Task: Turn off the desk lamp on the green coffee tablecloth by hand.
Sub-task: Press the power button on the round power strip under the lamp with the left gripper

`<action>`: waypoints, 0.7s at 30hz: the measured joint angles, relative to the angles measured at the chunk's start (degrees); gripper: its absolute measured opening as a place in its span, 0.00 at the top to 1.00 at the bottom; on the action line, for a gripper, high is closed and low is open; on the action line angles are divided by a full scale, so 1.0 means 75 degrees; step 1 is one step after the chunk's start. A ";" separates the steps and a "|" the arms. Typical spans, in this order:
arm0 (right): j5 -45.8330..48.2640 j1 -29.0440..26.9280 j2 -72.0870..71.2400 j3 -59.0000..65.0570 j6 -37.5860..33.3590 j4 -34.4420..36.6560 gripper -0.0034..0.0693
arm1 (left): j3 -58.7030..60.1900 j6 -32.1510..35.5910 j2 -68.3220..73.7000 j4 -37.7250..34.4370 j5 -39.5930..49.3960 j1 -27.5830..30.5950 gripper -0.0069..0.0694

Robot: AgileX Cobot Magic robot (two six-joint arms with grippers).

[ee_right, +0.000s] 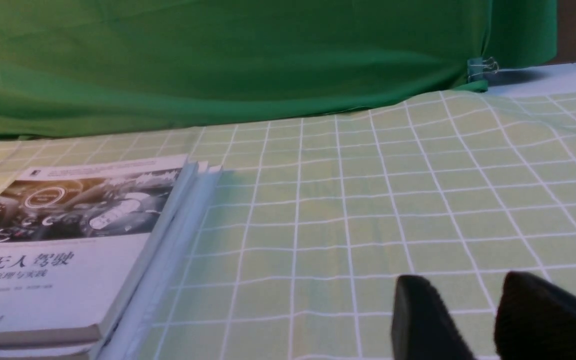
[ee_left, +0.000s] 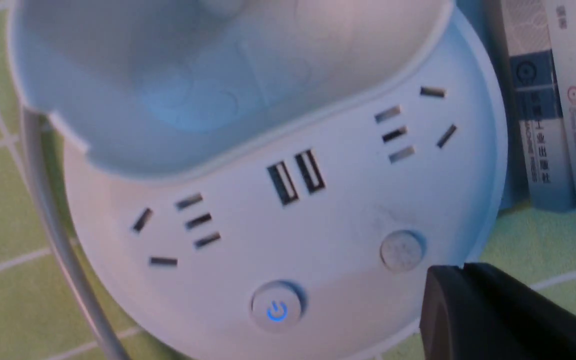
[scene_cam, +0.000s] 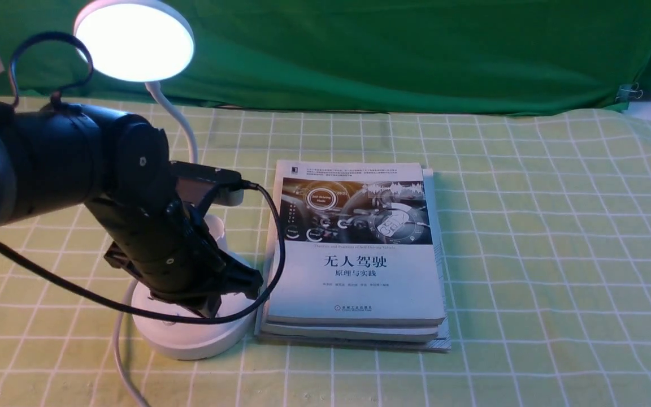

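desk lamp (scene_cam: 201, 339), set on the green coffee tablecloth (scene_cam: 557, 254) just beside the books (scene_cam: 359, 277), is seen lit, so a button (ee_left: 276, 306) press is left for the left gripper (scene_cam: 229, 288) at its base (jaws shut, empty), while the right gripper (ee_right: 468, 287) is held narrowly parted, empty.

The left arm (scene_cam: 48, 164) reached in from the left of the desk lamp (scene_cam: 190, 339), bent at the wrist, its forearm sloping down over the lamp's round base. The left gripper (scene_cam: 239, 281) hung close above that base, with one black finger (ee_left: 488, 315) showing at the base's rim. Its jaws were shut on nothing. The right gripper (ee_right: 463, 281) showed two black fingers with a narrow gap between them.
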 joint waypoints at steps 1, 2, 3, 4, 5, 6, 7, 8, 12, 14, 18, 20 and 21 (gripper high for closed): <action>0.0000 0.0000 0.0000 0.0000 0.0000 0.0000 0.63 | -0.0008 0.0000 0.0043 0.0000 -0.0056 0.0000 0.91; 0.0000 0.0000 0.0000 0.0000 0.0000 0.0000 0.63 | -0.0008 -0.0001 0.0078 0.0000 -0.0087 0.0000 0.91; 0.0000 0.0000 0.0000 0.0000 0.0006 0.0000 0.63 | -0.0016 -0.0009 0.0119 0.0000 -0.0111 0.0000 0.91; 0.0000 0.0000 0.0000 0.0000 0.0006 0.0000 0.63 | -0.0024 -0.0009 0.0159 0.0000 -0.0141 0.0000 0.91; 0.0000 0.0000 0.0000 0.0000 0.0006 0.0000 0.63 | -0.0024 -0.0009 0.0181 0.0000 -0.0141 0.0000 0.91; 0.0000 0.0000 0.0000 0.0000 0.0006 0.0000 0.63 | -0.0033 -0.0009 0.0246 0.0000 -0.0174 0.0000 0.91; 0.0000 0.0000 0.0000 0.0000 0.0006 0.0000 0.63 | -0.0039 -0.0009 0.0322 0.0000 -0.0233 0.0000 0.91; 0.0000 0.0000 0.0000 0.0000 0.0006 0.0000 0.63 | -0.0047 -0.0009 0.0414 0.0000 -0.0289 0.0000 0.91; 0.0000 0.0000 0.0000 0.0000 0.0006 0.0000 0.63 | -0.0074 -0.0009 0.0619 -0.0043 -0.0291 0.0000 0.91; 0.0000 0.0000 0.0000 0.0000 0.0006 0.0000 0.63 | -0.0090 -0.0002 0.0648 -0.0051 -0.0279 0.0000 0.91; 0.0000 0.0000 0.0000 0.0000 0.0007 0.0000 0.63 | -0.0136 -0.0002 0.0660 -0.0004 -0.0230 0.0000 0.91; 0.0000 0.0000 0.0000 0.0000 0.0008 0.0000 0.63 | -0.0136 -0.0002 0.0573 0.0044 -0.0230 0.0000 0.91; 0.0000 0.0000 0.0000 0.0000 0.0006 0.0000 0.63 | -0.0128 -0.0002 0.0564 0.0057 -0.0230 0.0000 0.91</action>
